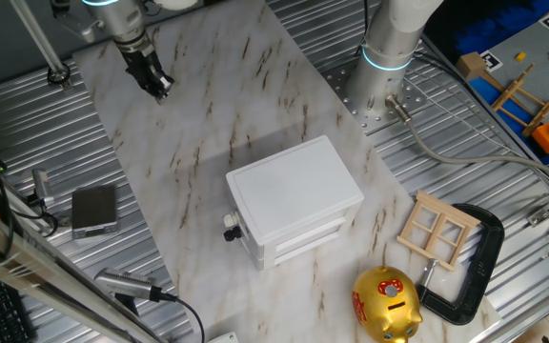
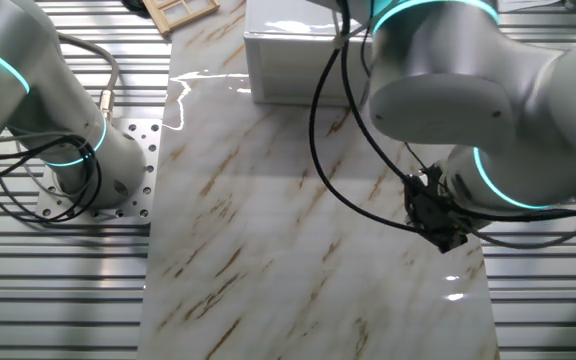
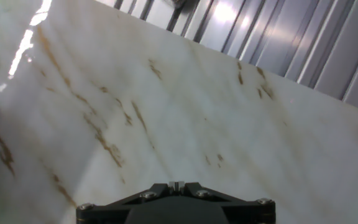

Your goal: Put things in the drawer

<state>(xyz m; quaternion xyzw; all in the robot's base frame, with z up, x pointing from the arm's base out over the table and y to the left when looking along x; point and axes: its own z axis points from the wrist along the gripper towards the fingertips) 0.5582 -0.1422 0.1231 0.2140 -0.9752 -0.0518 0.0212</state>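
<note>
No wooden cubes show in any view, so we cannot say where they lie. The drawer (image 1: 303,234) sits in the white cabinet (image 1: 294,186) mid-slab, appears shut, its knob (image 1: 231,232) facing the near-left edge.

The gripper (image 1: 157,86) hangs over the marble slab (image 1: 217,105) at the far corner, well apart from the cabinet. Fingers look drawn together with nothing between them: the hand view shows the closed fingertips and bare marble.

Risks, as we judge them:
- Drawer shut: nothing can go in until it is pulled.
- Small knob: a poor pinch could slip, or drag the light cabinet.
- Window-frame piece (image 1: 437,227), gold piggy bank (image 1: 386,303) and black clamp (image 1: 473,262) sit near; a mistaken target is possible.
</note>
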